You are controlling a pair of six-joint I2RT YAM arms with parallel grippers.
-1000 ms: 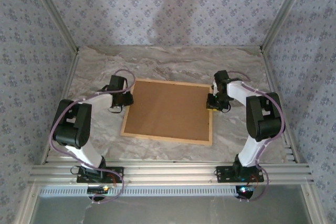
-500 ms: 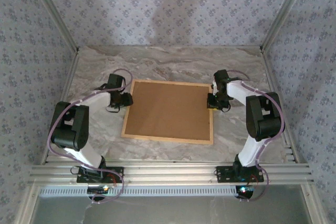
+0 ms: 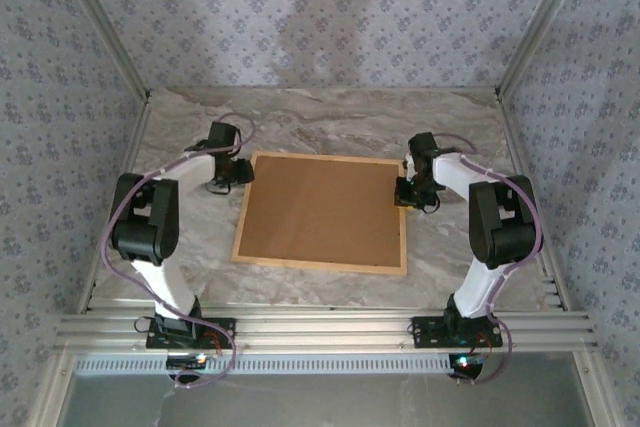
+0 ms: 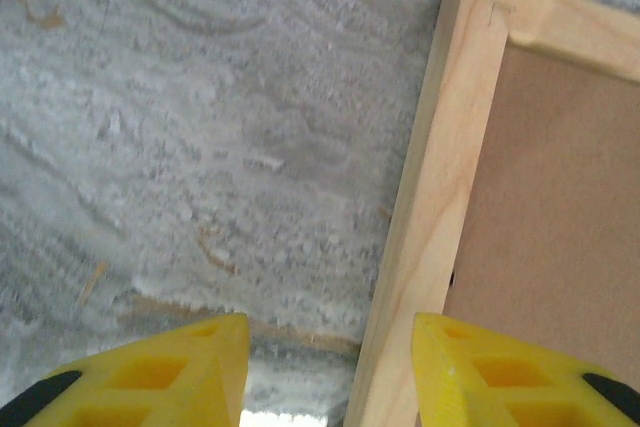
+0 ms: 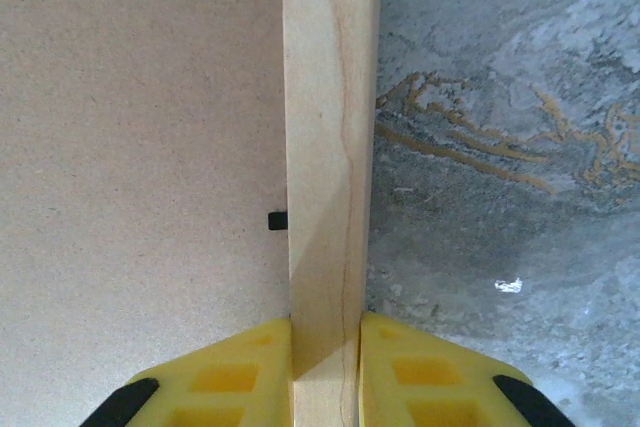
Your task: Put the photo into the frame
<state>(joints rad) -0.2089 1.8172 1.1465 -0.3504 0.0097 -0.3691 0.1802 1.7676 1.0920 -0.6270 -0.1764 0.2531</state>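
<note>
The frame [image 3: 320,265], light wood, lies flat on the marble table with a brown backing board [image 3: 320,209] filling it. The photo is hidden. My left gripper [image 3: 240,175] is at the frame's far left corner. In the left wrist view it [image 4: 330,337] is open, its yellow fingers [image 4: 200,372] standing either side of the left rail [image 4: 430,167] without touching it. My right gripper [image 3: 405,192] sits at the frame's right edge. In the right wrist view it [image 5: 327,332] is shut on the right rail [image 5: 330,147], both pads pressed against the wood.
A small black tab [image 5: 278,219] pokes from the rail over the backing board [image 5: 140,147]. Patterned walls enclose the marble table [image 3: 330,127] on three sides, with aluminium posts at the corners. Bare marble lies behind and beside the frame.
My left gripper has opened, letting go of the left rail, and moved toward the frame's far left corner. The right gripper has kept its hold in place.
</note>
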